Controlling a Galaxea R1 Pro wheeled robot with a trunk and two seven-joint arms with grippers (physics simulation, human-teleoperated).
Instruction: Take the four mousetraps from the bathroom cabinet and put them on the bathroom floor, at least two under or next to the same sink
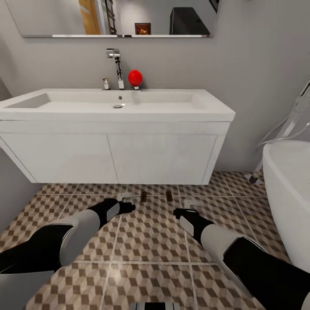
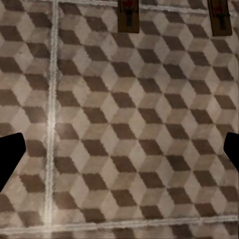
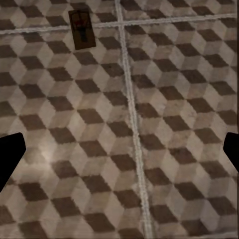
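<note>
Left wrist view: the two dark fingers [image 2: 9,157] of the left gripper [image 2: 119,157] stand spread wide at opposite edges, nothing between them, over the bathroom floor [image 2: 119,124] of brown, beige and white cube-pattern tiles. Two dark brown mousetraps [image 2: 128,15] [image 2: 219,17] lie flat on the tiles beyond the fingertips, apart from each other.

Right wrist view: the right gripper [image 3: 119,154] likewise has its fingers [image 3: 10,154] spread and empty above the tiles; one dark mousetrap [image 3: 81,30] lies flat beside a grout line.

Head view: both arms reach forward and down, the left gripper [image 1: 127,207] and right gripper [image 1: 180,213] low over the floor [image 1: 150,241] in front of the sink [image 1: 116,105]. Two dark mousetraps [image 1: 143,196] [image 1: 169,196] lie in a row on the tiles just before the sink's white two-door vanity [image 1: 116,157]; a further pale shape beside them is too faint to identify. On the sink stand a chrome tap [image 1: 115,66] and a red ball [image 1: 135,77]. A mirror [image 1: 116,17] hangs above the sink; a white bathtub [image 1: 288,189] stands to its right.
</note>
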